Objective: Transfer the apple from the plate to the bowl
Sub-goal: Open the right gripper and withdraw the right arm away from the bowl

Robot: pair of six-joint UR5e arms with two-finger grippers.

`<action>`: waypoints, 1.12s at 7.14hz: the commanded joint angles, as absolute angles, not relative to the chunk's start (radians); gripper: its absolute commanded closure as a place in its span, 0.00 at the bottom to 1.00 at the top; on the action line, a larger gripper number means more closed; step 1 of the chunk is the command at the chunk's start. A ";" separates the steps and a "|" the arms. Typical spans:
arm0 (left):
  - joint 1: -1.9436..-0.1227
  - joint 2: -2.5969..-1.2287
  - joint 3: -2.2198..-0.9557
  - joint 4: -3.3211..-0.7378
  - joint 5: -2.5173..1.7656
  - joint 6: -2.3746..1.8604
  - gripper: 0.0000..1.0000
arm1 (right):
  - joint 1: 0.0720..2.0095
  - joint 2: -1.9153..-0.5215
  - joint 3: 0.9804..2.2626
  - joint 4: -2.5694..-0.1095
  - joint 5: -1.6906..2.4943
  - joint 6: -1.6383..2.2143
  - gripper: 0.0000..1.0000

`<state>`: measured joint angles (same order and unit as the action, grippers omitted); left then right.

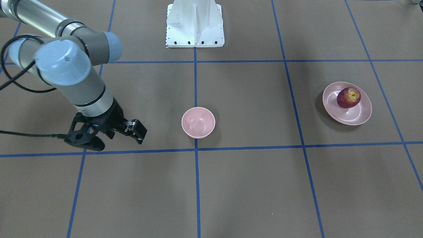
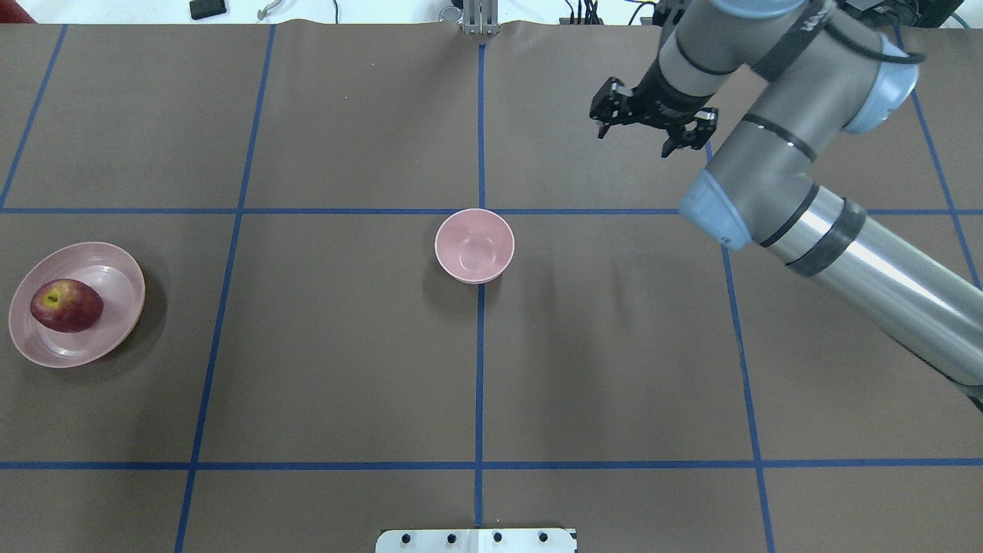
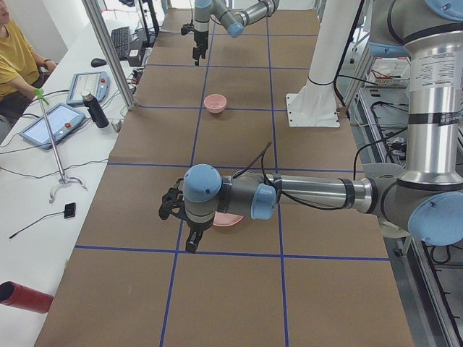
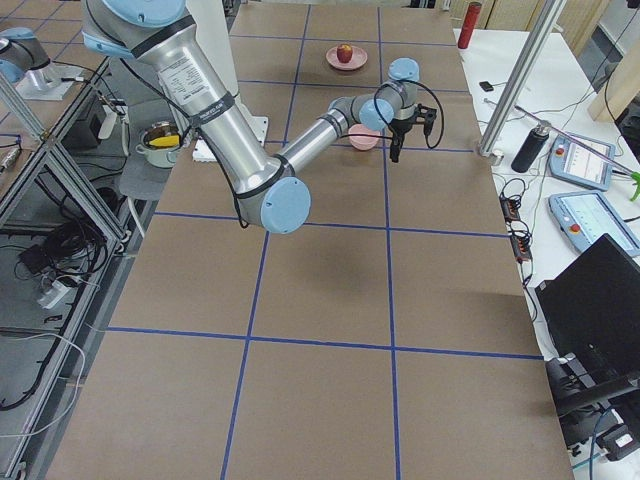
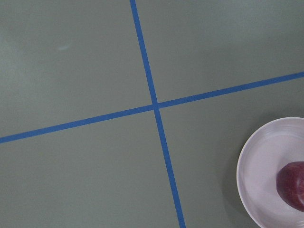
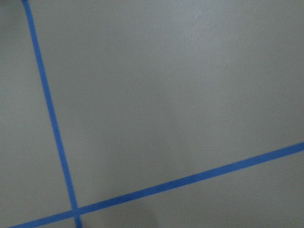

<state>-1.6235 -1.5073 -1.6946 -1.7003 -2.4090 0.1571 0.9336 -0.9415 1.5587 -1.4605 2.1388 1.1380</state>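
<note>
Lower right in the left wrist view, the apple [image 5: 292,185] sits on the plate [image 5: 256,166], off to one side of the left gripper [image 3: 184,228]; how its jaws stand is unclear. Farther, mid-frame overhead, stands the bowl [image 2: 474,246]. Upper right, the right gripper [image 2: 637,138] hangs with jaws spread, holding nothing.

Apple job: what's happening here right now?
The apple sits on the plate at the robot's left end; the bowl at mid-table is empty. The left gripper hangs near the plate, open or shut I cannot tell. The right gripper is open over the table, well away from both dishes.
</note>
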 commanded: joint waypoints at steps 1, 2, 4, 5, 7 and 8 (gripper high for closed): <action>-1.587 -1.517 -1.701 -1.788 -2.422 0.144 0.02 | 1.087 -1.067 1.563 -1.466 2.218 0.819 0.00; -1.510 -1.523 -1.712 -1.790 -2.421 0.103 0.02 | 1.170 -1.141 1.565 -1.465 2.258 0.645 0.00; -1.416 -1.526 -1.736 -1.798 -2.413 -0.061 0.01 | 1.340 -1.300 1.566 -1.465 2.322 0.278 0.00; -1.348 -1.526 -1.749 -1.805 -2.395 -0.145 0.01 | 1.406 -1.380 1.565 -1.463 2.322 0.124 0.00; -1.223 -1.519 -1.744 -1.926 -2.378 -0.279 0.01 | 1.538 -1.524 1.557 -1.463 2.339 -0.164 0.00; -1.179 -1.514 -1.744 -1.956 -2.343 -0.314 0.01 | 1.555 -1.558 1.563 -1.454 2.338 -0.172 0.00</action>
<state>-1.2412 -1.5198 -1.7447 -1.9099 -2.3746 -0.2554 1.5122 -1.4993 1.5601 -1.4613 2.3333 -0.1017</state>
